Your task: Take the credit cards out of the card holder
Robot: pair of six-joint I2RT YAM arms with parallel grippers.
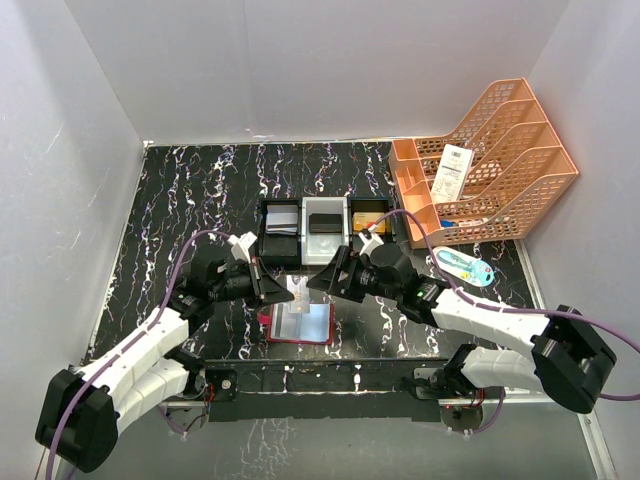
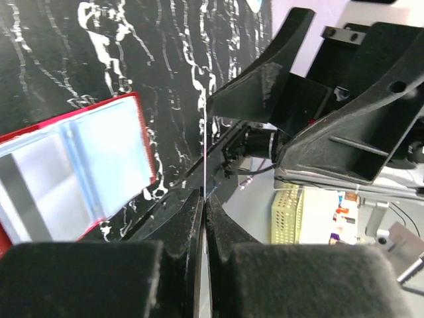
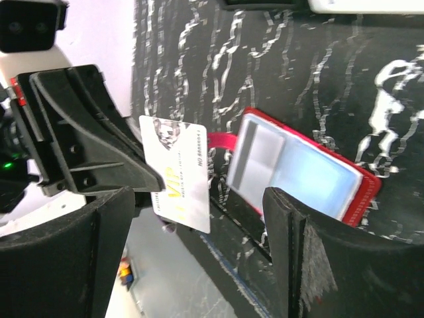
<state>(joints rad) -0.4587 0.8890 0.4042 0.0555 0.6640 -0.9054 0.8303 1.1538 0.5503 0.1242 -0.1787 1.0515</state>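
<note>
white card pinched by the left of two robot arms above an open red wallet

a black table (image 1: 180,200) with white marbling fills the view from above. at its far right stands an orange mesh file rack (image 1: 500,150). at the middle back sits a black-and-white tray (image 1: 304,232) with three compartments, each with a flat card-like piece lying in it.

the two arms meet over the table's near centre. the left gripper (image 1: 283,290) has its fingers pressed fully together on one long edge of a white card (image 3: 177,173) with gold "vip" lettering, holding it in the air on edge. the right gripper (image 1: 318,278) faces it with its fingers spread wide on either side of the card, gripping nothing.

the red wallet (image 1: 298,325) lies open and flat on the table just below the card. its clear pockets show a light blue face with a grey stripe, likely another card inside.

the card looks light, thin, stiff and smooth, so it may slip or twist in a one-edge pinch. it is best held flat across both faces, well in from the edge. a card in a pocket would need pulling by its exposed edge while the light wallet is kept from sliding.
</note>
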